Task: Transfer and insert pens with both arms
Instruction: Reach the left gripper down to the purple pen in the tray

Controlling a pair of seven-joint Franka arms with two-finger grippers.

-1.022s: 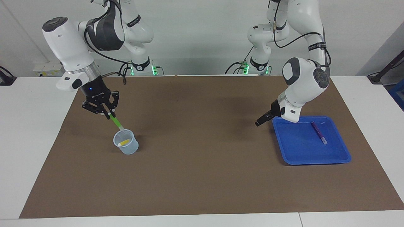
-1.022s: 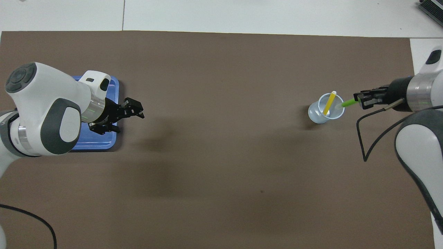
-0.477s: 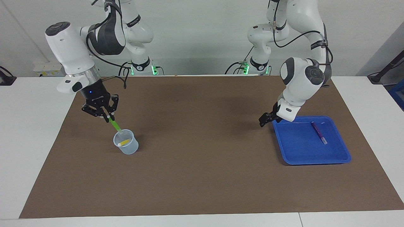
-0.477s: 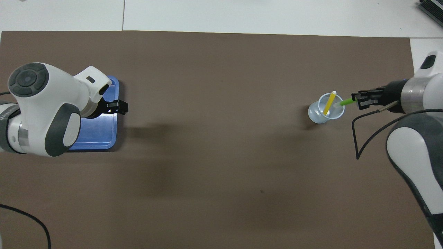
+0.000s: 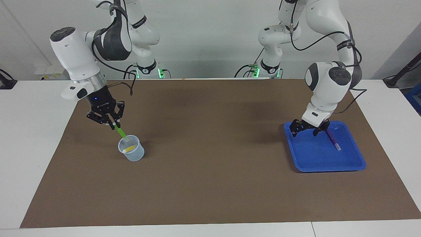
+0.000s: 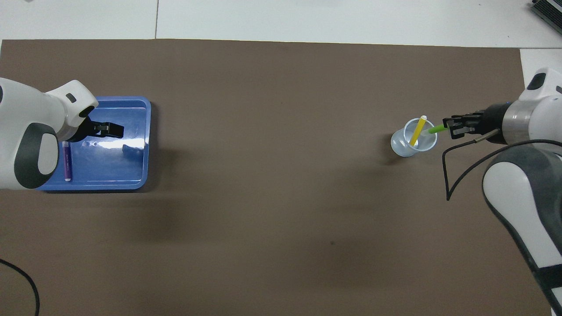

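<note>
Fingers of the right gripper [image 5: 115,125], at the frame's left, clench the green pen [image 5: 121,132], its tip apparently inside the cup [image 5: 132,152]; the left gripper [image 5: 309,129], fingers spread, hangs over the blue tray [image 5: 329,161].

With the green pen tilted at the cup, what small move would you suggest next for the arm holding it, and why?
Probably a short push down along the pen's slant before letting go. The right gripper is shut on the green pen, whose lower end sits just inside the cup rim, beside the yellow pen. The left gripper is open over the blue tray near the purple pen.
</note>
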